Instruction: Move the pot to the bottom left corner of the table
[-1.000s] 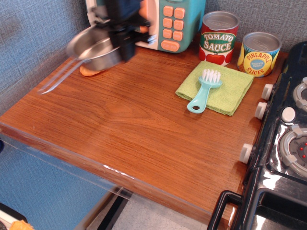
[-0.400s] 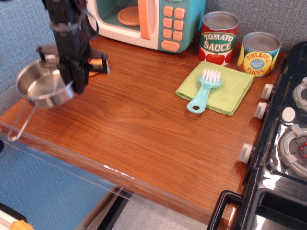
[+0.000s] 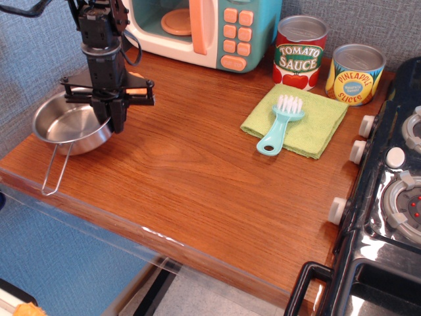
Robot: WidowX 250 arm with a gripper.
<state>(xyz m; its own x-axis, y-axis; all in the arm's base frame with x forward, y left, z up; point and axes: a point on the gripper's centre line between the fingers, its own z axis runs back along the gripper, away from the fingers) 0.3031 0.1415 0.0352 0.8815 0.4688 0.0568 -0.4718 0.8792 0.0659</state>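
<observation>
Between the jaws (image 3: 113, 113): right rim of the pot (image 3: 69, 128), pinched tight. Just left of them, pan sitting on the counter (image 3: 197, 178) by its near-left corner, wire handle poking toward the front edge. Far right: green cloth (image 3: 316, 118) with teal brush (image 3: 279, 128).

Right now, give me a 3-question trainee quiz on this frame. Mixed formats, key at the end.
1. True or false: the pot sits at the left edge of the table, handle pointing toward the front edge.
2. Multiple choice: the teal brush lies on A) the bare wood, B) the green cloth, C) the stove.
3. Fill in: the can nearest the toy microwave is labelled ____ sauce.

Key:
1. True. The gripper stands at the pot's right rim.
2. B.
3. Tomato: the tomato sauce can; the pineapple can is further right.
</observation>
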